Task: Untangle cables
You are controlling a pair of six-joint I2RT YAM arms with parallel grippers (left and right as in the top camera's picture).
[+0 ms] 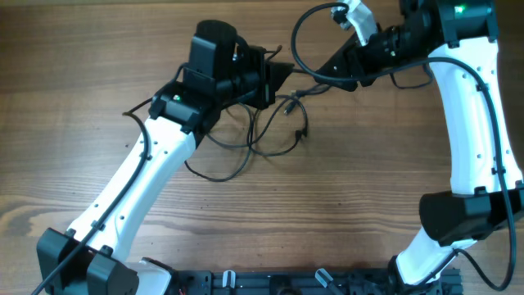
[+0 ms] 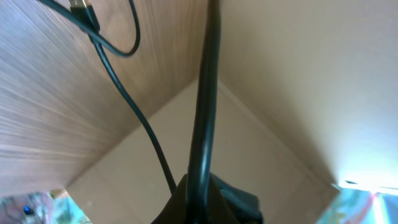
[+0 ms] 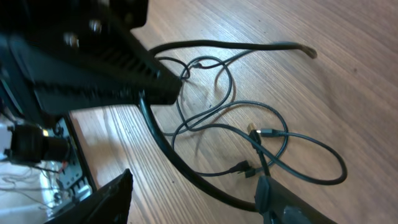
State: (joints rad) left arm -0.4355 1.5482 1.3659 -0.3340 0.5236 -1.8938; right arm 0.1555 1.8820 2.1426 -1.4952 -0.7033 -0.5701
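Note:
A tangle of thin black cables (image 1: 274, 135) lies on the wooden table between the two arms. It also shows in the right wrist view (image 3: 273, 134) with small plug ends. My left gripper (image 1: 281, 78) is shut on a thicker black cable (image 2: 208, 93), which runs across to my right gripper. In the right wrist view this cable (image 3: 230, 43) runs from the left gripper's jaws (image 3: 165, 93) and curves between my right gripper's (image 3: 196, 183) open fingers. My right gripper (image 1: 327, 75) sits just right of the left one. A thin cable (image 2: 118, 81) hangs beside the held one.
The wooden table (image 1: 344, 205) spreads in front of the tangle. Black fixtures (image 1: 270, 283) line the near edge. The table's far edge (image 2: 155, 118) shows past the held cable in the left wrist view.

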